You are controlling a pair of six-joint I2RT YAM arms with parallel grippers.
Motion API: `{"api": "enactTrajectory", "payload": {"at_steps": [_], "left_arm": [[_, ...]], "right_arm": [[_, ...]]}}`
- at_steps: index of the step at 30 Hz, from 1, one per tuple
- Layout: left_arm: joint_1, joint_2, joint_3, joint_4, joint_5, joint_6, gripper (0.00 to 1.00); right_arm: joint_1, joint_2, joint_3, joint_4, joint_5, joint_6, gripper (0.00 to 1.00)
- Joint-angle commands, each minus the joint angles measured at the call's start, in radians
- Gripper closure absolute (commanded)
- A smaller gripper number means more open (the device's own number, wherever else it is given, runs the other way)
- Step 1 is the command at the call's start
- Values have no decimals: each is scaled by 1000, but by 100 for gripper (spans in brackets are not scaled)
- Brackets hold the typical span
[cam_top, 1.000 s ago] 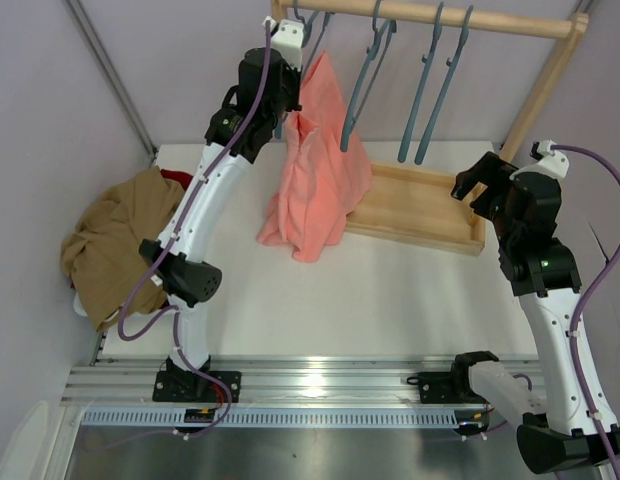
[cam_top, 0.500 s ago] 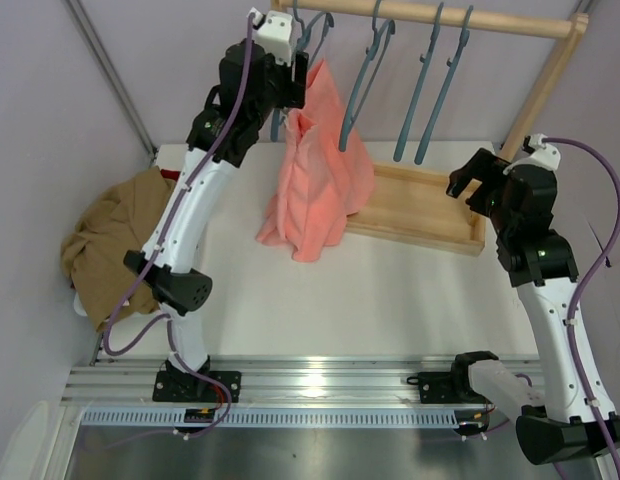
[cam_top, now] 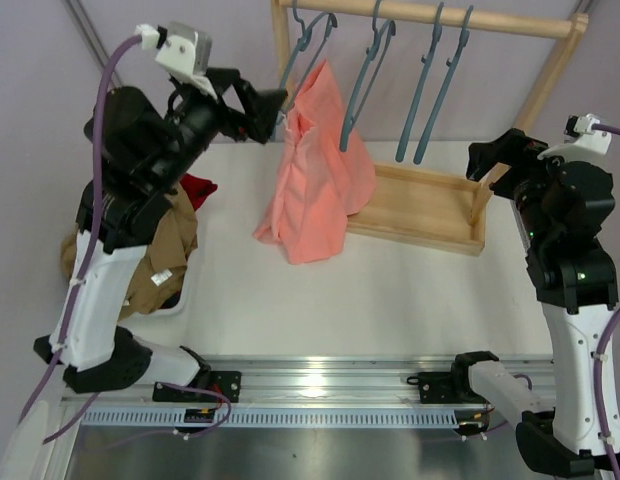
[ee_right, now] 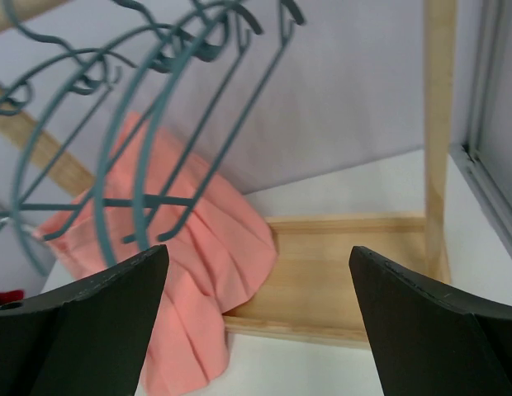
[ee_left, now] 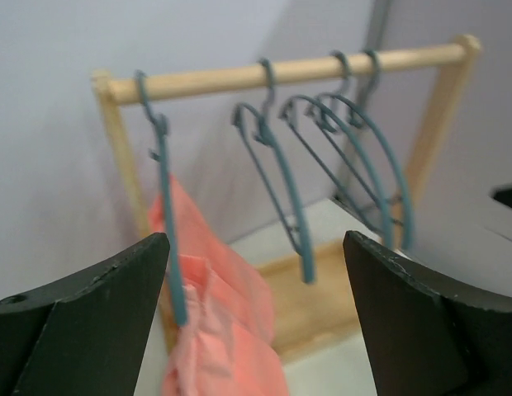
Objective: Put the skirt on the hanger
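The salmon-pink skirt (cam_top: 318, 170) hangs from the leftmost teal hanger (cam_top: 302, 45) on the wooden rail, and its lower part bunches on the table. My left gripper (cam_top: 269, 115) stands open just left of the skirt, apart from it, with nothing between its fingers. In the left wrist view the hanger (ee_left: 167, 214) and the skirt (ee_left: 219, 330) lie ahead of the open left gripper (ee_left: 254, 247). My right gripper (cam_top: 496, 155) is open beside the rack's right post. Through the open right gripper (ee_right: 258, 256), the right wrist view shows the skirt (ee_right: 198, 247) draped over the rack's base.
Three bare teal hangers (cam_top: 428, 90) hang further right on the rail (cam_top: 440, 15). The wooden rack base (cam_top: 420, 210) sits at the back right. A tan-brown garment (cam_top: 155, 255) and a dark red garment (cam_top: 198, 188) lie at the left by a white bin (cam_top: 178, 305).
My left gripper has opened, let go of the skirt and drawn back to the left. The skirt stays hanging on the hanger. My right arm has shifted slightly right.
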Motion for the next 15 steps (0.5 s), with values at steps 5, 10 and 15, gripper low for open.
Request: {"api": "enactTrajectory", "payload": {"at_steps": [5, 10, 15], "left_arm": [[-171, -161, -374, 80, 9, -99, 6], [-214, -195, -521, 137, -11, -142, 5], [-220, -120, -434, 127, -96, -103, 3]], "right_arm": [[-3, 4, 120, 43, -337, -73, 1], [-2, 36, 148, -3, -327, -67, 1], [-2, 48, 142, -34, -192, -67, 1]]}}
